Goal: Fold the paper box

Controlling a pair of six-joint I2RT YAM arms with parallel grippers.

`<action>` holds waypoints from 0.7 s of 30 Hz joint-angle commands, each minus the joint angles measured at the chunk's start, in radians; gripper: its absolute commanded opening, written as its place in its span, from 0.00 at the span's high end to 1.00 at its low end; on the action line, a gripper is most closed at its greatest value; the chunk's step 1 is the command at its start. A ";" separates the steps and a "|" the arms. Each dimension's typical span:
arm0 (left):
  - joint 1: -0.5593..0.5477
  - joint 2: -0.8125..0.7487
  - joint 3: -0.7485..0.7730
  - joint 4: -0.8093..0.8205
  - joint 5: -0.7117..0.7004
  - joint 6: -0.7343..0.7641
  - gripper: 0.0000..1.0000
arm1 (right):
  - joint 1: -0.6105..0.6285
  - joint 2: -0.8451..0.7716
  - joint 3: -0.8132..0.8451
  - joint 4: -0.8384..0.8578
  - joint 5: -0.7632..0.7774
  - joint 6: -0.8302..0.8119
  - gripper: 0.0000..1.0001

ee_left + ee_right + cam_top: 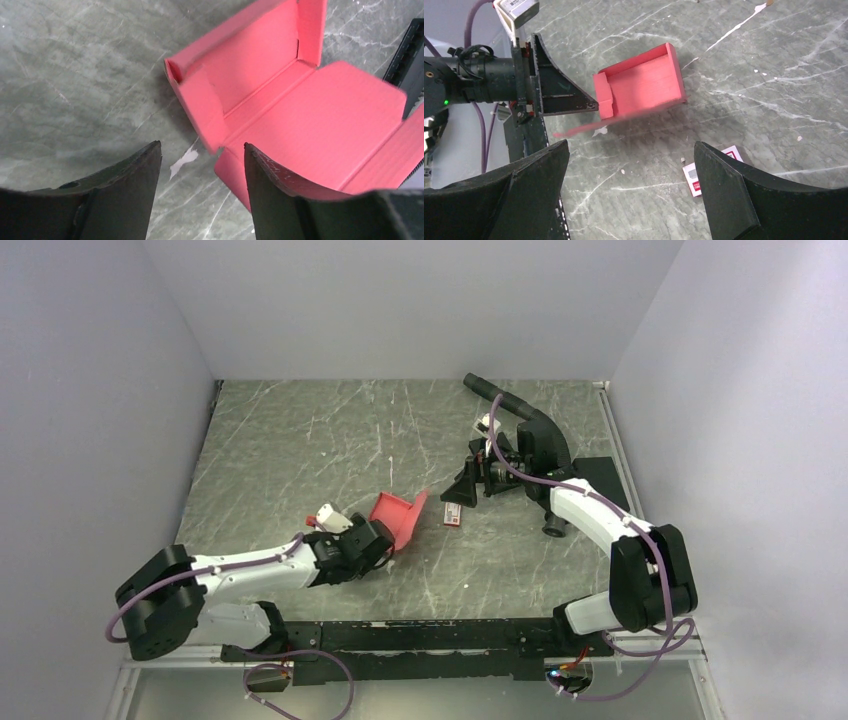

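Both grippers: my left gripper [201, 146] has its fingers apart and clamps nothing, with the box's near corner just ahead of the gap. My right gripper [631, 144] is spread wide over bare marble and holds nothing.
Paper box [397, 512]: it sits on the table [300, 440] right at my left fingertips, near the middle and a little to my left. It looks tilted rather than flat.
Done so far: the long back wall stands up, an end wall stands at its far corner, and a short end flap is turned in on the near side.
Left to do: I judge it about half folded. One wide flap stands raised and open, and nothing closes the top. I cannot tell whether the tabs are locked.
Red-and-white card [452, 515]: it lies just beside the box, between it and my right gripper, so a sweep there could catch it.
Black pad [607, 475]: it is farther off on my right, partly under my right arm and well apart from the box.
Room: open marble runs beyond the box to the back wall [400, 300]. The side walls stand well away from the box.
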 commanded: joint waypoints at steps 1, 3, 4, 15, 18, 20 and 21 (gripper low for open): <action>0.003 -0.076 0.014 -0.088 0.067 0.046 0.33 | 0.001 -0.039 0.028 -0.028 -0.012 -0.056 0.00; 0.003 -0.114 0.020 -0.123 0.075 0.116 0.32 | 0.001 -0.049 0.039 -0.060 -0.005 -0.104 0.00; 0.003 -0.144 0.025 -0.142 0.071 0.170 0.31 | 0.001 -0.058 0.042 -0.072 0.003 -0.126 0.00; 0.257 -0.438 -0.028 0.093 0.271 1.029 0.21 | 0.000 -0.114 0.038 -0.112 0.006 -0.208 0.00; 0.436 -0.372 -0.012 0.132 0.466 1.083 0.23 | 0.000 -0.112 0.038 -0.114 -0.004 -0.211 0.00; 0.500 -0.290 0.019 0.153 0.532 1.105 0.23 | 0.001 -0.109 0.037 -0.115 -0.011 -0.213 0.00; 0.520 -0.246 0.038 0.158 0.549 1.115 0.23 | 0.001 -0.110 0.036 -0.115 -0.014 -0.214 0.00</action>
